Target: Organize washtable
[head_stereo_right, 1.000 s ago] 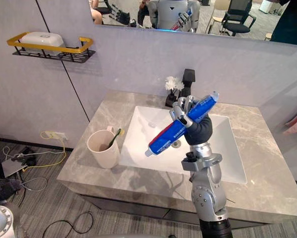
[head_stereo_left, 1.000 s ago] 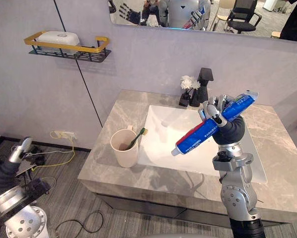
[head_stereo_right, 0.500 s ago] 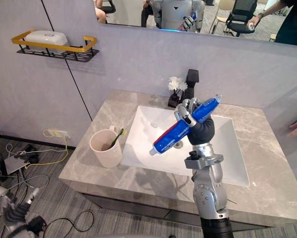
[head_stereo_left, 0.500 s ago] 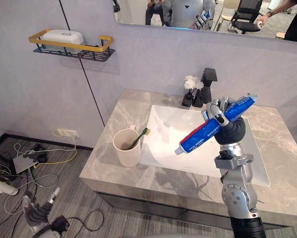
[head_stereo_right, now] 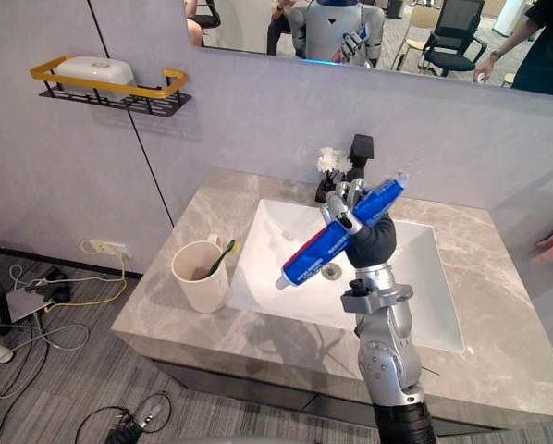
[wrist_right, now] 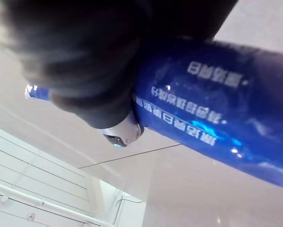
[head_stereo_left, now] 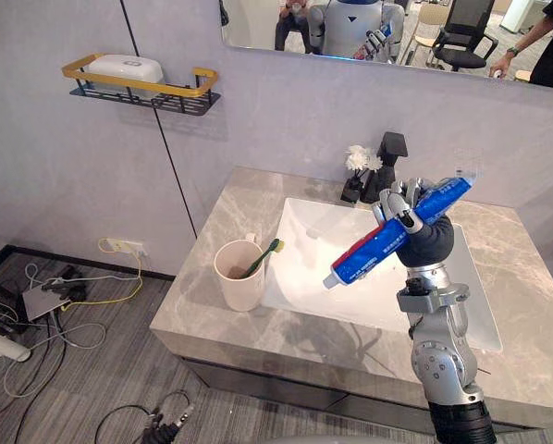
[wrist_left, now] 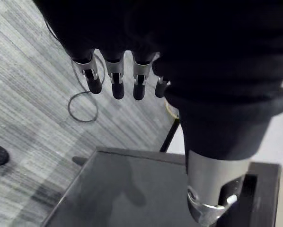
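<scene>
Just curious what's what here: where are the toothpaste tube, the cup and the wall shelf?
toothpaste tube [head_stereo_left: 367, 255], left eye view, on its blue body.
cup [head_stereo_left: 239, 291], left eye view, on its outer wall.
wall shelf [head_stereo_left: 170, 89], left eye view, on its yellow front rail.

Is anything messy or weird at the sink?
Nothing is spilled or broken. The one odd thing: the toothpaste is up in the air, tilted over the sink, gripped in the right hand instead of put away. The toothbrush leans in the cup.
</scene>
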You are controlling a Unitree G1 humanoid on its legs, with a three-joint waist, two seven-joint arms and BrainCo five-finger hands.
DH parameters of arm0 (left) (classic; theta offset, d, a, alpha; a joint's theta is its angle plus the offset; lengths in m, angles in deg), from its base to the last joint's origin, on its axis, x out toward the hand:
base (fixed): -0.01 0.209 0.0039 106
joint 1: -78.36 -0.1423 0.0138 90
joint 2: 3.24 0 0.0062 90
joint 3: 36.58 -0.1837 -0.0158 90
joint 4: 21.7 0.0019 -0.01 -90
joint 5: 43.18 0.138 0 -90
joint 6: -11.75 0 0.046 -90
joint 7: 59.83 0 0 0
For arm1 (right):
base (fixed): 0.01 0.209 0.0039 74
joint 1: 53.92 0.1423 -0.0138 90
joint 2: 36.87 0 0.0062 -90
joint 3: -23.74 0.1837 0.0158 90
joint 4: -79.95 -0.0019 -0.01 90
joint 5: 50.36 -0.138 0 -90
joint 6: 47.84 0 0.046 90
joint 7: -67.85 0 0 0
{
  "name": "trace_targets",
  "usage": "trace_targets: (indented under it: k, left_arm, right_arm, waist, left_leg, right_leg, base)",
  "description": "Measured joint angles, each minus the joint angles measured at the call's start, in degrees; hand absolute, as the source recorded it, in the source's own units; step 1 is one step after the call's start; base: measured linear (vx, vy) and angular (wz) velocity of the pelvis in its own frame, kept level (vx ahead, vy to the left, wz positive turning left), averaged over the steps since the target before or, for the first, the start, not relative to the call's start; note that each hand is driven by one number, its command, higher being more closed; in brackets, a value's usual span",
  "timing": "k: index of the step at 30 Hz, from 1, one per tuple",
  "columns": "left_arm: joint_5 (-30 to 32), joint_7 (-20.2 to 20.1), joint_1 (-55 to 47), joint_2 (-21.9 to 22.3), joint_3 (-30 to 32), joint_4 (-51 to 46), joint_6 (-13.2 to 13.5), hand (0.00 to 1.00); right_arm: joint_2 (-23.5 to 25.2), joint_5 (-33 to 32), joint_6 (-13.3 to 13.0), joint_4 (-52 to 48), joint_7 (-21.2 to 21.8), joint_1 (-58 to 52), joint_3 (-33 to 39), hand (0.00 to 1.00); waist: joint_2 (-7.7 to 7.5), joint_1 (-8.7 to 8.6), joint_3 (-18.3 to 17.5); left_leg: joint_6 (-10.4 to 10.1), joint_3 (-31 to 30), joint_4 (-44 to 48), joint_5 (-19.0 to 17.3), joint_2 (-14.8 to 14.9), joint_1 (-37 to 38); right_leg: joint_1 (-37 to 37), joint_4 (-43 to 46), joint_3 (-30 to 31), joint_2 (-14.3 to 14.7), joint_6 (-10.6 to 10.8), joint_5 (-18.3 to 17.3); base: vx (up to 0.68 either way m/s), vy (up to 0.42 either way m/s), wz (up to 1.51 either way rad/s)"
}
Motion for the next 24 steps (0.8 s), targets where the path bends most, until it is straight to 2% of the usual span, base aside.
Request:
trace_targets:
  k: [17, 24]
  left_arm:
    - [1.62, -1.14, 1.22, -3.37, -6.84, 2.76, 0.04, 0.0]
    - [2.41, -1.21, 2.52, -4.52, -8.87, 3.75, 0.09, 0.0]
  right_arm:
    - [-0.88, 2.18, -0.35, 0.25, -1.37, 10.28, -6.95, 1.0]
    - [-0.33, 3.4, -0.61, 5.15, -3.61, 15.99, -9.46, 1.0]
  waist:
    - [-0.5, 0.22, 1.93]
    - [-0.61, 1.39, 2.83]
  left_leg:
    - [0.0, -1.54, 0.17, 0.01, 0.05, -0.37]
    - [-0.01, -2.19, 0.21, 0.02, 0.1, -0.29]
  right_leg:
    - [0.08, 0.5, -0.2, 0.03, 0.04, -0.45]
    - [0.51, 0.54, -0.2, 0.06, -0.06, -0.67]
  base:
    - [-0.02, -0.012, 0.03]
    - [-0.01, -0.009, 0.05]
